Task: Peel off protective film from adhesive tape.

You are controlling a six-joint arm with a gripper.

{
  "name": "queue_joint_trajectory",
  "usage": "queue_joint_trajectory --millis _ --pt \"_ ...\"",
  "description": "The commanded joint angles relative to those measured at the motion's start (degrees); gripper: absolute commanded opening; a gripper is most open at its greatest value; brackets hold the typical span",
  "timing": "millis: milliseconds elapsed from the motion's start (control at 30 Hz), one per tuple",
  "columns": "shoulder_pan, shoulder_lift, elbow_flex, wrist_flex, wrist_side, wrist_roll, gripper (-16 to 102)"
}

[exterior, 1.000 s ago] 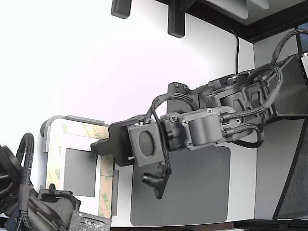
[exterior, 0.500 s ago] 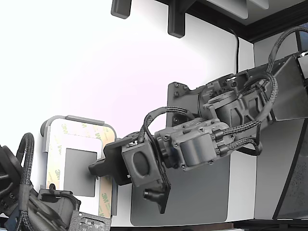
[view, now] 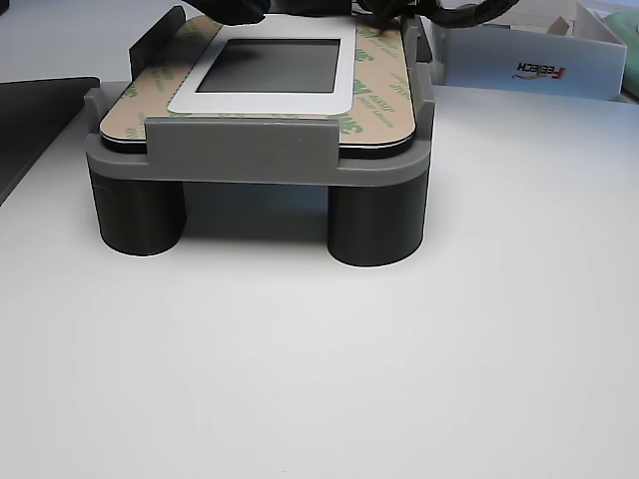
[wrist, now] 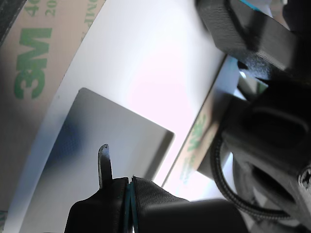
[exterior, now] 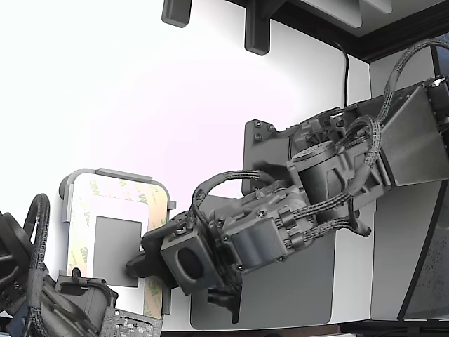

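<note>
The protective film (exterior: pixel 78 239) is a cream liner with green 3M logos, lying flat as a border around a dark grey square (exterior: pixel 112 246) on the light grey tray (exterior: pixel 105 173). The adhesive tape stays hidden under that liner. In the exterior view my gripper (exterior: pixel 135 269) sits low over the square's lower right edge, beside the right-hand strip. The wrist view shows the gripper (wrist: pixel 127 189) shut above the square (wrist: pixel 97 141), one thin tip sticking out, with liner strips (wrist: pixel 34 63) on either side. I see nothing held between the fingers. The other view shows the film (view: pixel 369 95) flat on the raised tray (view: pixel 260 150).
A second dark arm (exterior: pixel 42 298) stands at the tray's lower left corner in the exterior view and fills one side of the wrist view (wrist: pixel 272 121). A large dark grey mat (exterior: pixel 295 281) lies under my arm. A white box (view: pixel 519 60) sits behind the tray.
My arm has swung down and to the exterior view's left. The gripper moved from the right liner strip to the lower right edge of the dark square. The film has not lifted.
</note>
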Motion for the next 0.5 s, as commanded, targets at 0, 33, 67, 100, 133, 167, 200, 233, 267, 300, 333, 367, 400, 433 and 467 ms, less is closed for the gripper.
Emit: queue_joint_trajectory --millis 0,33,67,100,133,167,200,233,267,300,333,367,400,433,467 --pt "-0.4 -0.8 -3.9 1.2 -0.6 -1.1 -11" --pt "-0.3 -1.5 -4.8 1.8 -0.9 -1.5 -11" --pt "-0.2 -1.9 -5.4 2.4 -1.1 -1.9 -11" --pt "0.1 -2.1 -5.5 2.4 -1.1 -2.2 -11" --pt "0.3 -2.1 -5.3 1.8 -1.1 -2.3 -11" --pt "0.4 -1.9 -4.7 1.0 -1.1 -2.2 -11" --pt "0.6 -1.6 -4.0 0.0 -1.1 -2.1 -11" --pt "0.9 -1.4 -3.3 -1.0 -1.1 -1.9 -11" --pt "1.1 -1.2 -2.7 -1.5 -1.1 -1.8 -11" --pt "1.1 -1.1 -2.5 -1.7 -1.1 -1.8 -11" --pt "1.1 -1.1 -2.4 -1.7 -1.2 -1.8 -11" --pt "1.3 -1.0 -2.2 -1.8 -1.4 -1.8 -11" --pt "1.5 -1.0 -2.1 -1.8 -1.4 -1.7 -11" --pt "1.6 -0.9 -2.1 -1.8 -1.4 -1.7 -11" --pt "1.6 -1.0 -2.1 -1.8 -1.5 -1.8 -11"
